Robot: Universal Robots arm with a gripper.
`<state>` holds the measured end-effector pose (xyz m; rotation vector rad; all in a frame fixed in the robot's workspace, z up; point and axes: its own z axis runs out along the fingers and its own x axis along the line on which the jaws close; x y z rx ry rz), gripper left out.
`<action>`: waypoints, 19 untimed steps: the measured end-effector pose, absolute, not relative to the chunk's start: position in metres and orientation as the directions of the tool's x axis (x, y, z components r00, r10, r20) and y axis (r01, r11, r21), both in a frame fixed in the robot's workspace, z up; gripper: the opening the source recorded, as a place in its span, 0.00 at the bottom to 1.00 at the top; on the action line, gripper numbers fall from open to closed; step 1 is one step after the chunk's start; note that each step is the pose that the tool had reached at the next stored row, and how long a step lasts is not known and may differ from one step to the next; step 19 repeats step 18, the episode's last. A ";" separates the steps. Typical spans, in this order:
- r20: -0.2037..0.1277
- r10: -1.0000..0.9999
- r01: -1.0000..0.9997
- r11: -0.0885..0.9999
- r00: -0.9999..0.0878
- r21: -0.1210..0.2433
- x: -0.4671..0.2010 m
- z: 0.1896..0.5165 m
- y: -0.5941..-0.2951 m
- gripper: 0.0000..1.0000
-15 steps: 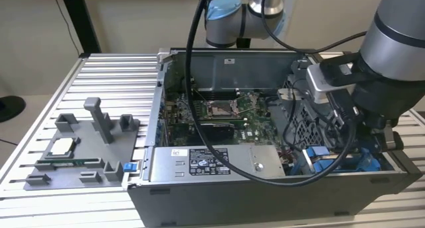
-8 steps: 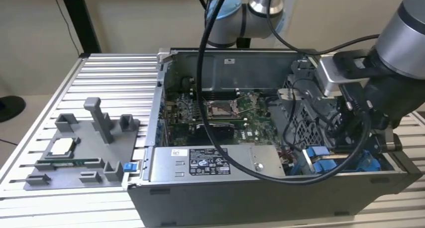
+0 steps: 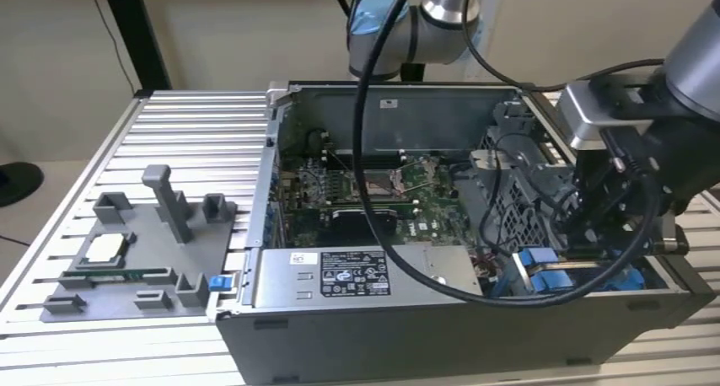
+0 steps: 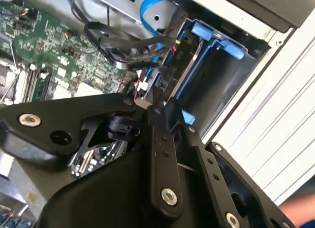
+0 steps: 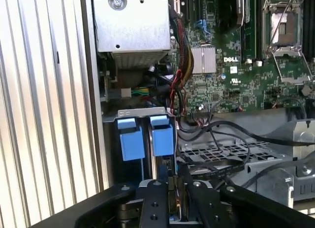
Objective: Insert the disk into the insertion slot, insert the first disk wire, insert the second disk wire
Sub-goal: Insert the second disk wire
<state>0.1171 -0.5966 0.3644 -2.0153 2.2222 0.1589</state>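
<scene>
The disk sits in the insertion slot at the case's corner on the exterior view's right. Its bright blue carrier shows as a frame and as two tabs. My gripper reaches down at the disk's end, where black disk wires gather. The fingers stand close together, shut on what looks like a black wire connector held against the disk's edge. In the first wrist view the gripper is just past the blue tabs. The exterior view has the gripper about level with the case's top rim.
A grey power-supply box with a white sticker lies beside the slot. The green motherboard fills the case floor. A blue flat cable loops above the wires. A grey fixture with parts sits on the ribbed table at the exterior view's left.
</scene>
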 end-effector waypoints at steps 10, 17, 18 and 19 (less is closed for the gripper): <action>-0.172 -0.980 -0.995 0.099 -0.096 -0.009 0.128 0.382 -0.597 1.00; -0.172 -0.980 -0.995 0.099 -0.096 -0.005 0.131 0.382 -0.597 1.00; -0.172 -0.980 -0.995 0.099 -0.096 -0.005 0.131 0.382 -0.597 1.00; -0.172 -0.980 -0.995 0.099 -0.096 -0.005 0.131 0.382 -0.597 1.00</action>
